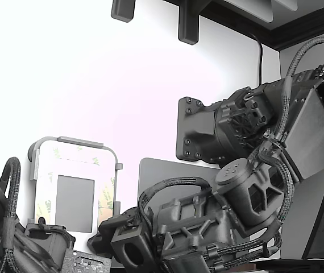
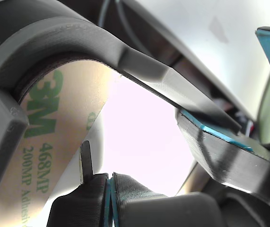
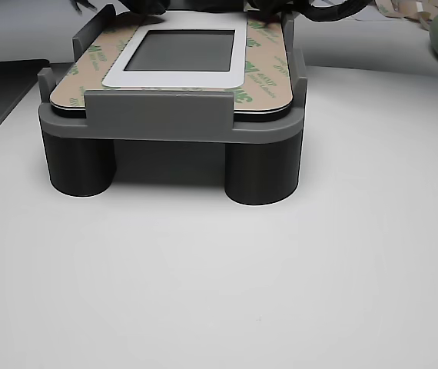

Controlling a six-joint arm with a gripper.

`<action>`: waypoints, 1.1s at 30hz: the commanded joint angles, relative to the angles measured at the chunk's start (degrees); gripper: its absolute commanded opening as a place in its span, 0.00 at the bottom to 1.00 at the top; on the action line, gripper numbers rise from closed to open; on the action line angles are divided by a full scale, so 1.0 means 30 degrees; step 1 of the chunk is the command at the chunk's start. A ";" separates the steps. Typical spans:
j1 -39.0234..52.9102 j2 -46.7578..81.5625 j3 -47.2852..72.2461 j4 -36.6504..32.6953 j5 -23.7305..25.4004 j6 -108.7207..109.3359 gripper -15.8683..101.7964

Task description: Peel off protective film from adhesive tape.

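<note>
Tan protective film (image 2: 54,142) just beside hand (image 2: 110,182) fingertips.

The panel (image 3: 180,73) lies in the stand (image 3: 169,123) on the table (image 3: 219,277); film strips (image 3: 269,73) run along its side edges.

Film-edged panel (image 3: 174,75) (flat) — grey fixture (image 3: 171,127)

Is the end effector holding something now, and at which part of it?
It cannot be told. The end effector is close beside the protective film, but no pinch on the film is visible.
</note>
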 commanded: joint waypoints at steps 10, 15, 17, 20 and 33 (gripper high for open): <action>-0.0439 -0.0439 -0.1289 -0.0205 -0.0205 -0.0586 0.05; -0.0586 -0.0586 -0.1143 -0.0498 -0.0439 -0.0586 0.05; -0.0645 -0.0615 -0.1113 -0.0586 -0.0498 -0.0615 0.05; -0.0674 -0.0645 -0.1084 -0.0615 -0.0498 -0.0645 0.05; -0.0352 -0.0322 -0.0820 -0.0439 -0.0322 -0.0146 0.05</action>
